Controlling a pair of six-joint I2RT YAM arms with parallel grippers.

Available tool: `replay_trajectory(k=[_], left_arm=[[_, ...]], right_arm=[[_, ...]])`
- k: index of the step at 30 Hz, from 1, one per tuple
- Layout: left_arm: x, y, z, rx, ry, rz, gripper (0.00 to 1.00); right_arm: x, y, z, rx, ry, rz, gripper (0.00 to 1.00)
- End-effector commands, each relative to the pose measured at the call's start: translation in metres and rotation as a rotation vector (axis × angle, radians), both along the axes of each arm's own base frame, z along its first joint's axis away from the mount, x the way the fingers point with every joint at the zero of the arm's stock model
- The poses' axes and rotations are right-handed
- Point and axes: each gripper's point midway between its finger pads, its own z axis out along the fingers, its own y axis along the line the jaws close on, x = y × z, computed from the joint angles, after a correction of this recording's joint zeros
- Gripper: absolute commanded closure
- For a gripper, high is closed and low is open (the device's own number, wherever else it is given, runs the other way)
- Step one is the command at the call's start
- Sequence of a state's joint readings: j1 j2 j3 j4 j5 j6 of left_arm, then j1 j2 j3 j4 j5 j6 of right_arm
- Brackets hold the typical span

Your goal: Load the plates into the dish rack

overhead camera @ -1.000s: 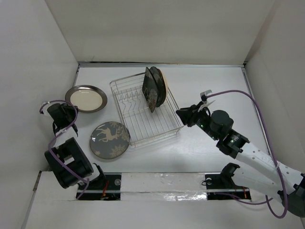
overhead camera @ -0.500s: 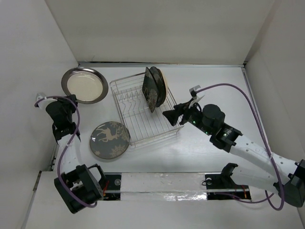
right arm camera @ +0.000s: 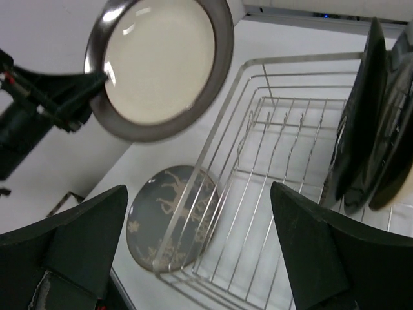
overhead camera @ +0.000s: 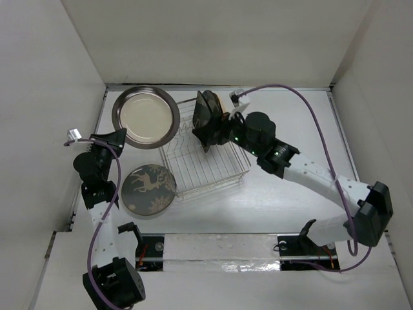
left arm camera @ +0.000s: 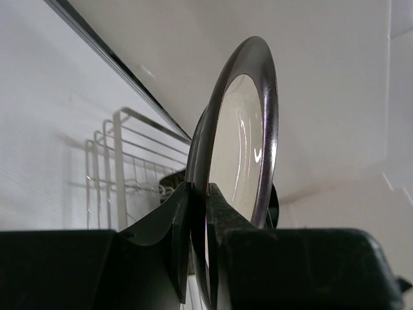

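Far left: left gripper (overhead camera: 111, 138), fingers (left arm camera: 175, 223) clamped on the dark rim of the cream plate (overhead camera: 146, 117). Holds it up off the table, tilted, just beside the far left corner of the dish rack (overhead camera: 206, 169)

Below that, flat on the table and just beside the rack's left side: deer plate (overhead camera: 150, 188), with no gripper on it

In the rack's far right end: three plates (overhead camera: 210, 120) standing on edge, close together

Reaching in from the right, close by those three: right gripper (right arm camera: 198, 194), fingers (right arm camera: 77, 245) wide apart, holding nothing

Step in hand, by the look of it: bringing the fourth plate to the rack, with three of five loaded

Next move likely calls for handing the cream plate over to the right gripper, then lining it up with a free gap between the prongs left of the standing three. Then lowering until the rim seats on the wires, and letting go

Worth watching: little room between the raised plate and the right gripper, so some risk of a clash over the rack
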State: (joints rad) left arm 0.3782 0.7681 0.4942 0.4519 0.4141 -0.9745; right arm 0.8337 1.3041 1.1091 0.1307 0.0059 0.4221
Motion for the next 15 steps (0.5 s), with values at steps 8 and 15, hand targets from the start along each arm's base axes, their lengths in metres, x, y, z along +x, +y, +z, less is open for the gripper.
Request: replay_trajectory(k=[8, 15], left_arm=[[-0.048, -0.074, 0.075, -0.042, -0.328, -0.380, 1.00], [-0.059, -0.094, 0.076, -0.018, -0.354, -0.519, 1.00]], right_arm=[[0.055, 0.046, 0.012, 0.004, 0.022, -0.002, 0.01], [0.055, 0.069, 0.002, 0.039, 0.038, 0.125, 0.05]])
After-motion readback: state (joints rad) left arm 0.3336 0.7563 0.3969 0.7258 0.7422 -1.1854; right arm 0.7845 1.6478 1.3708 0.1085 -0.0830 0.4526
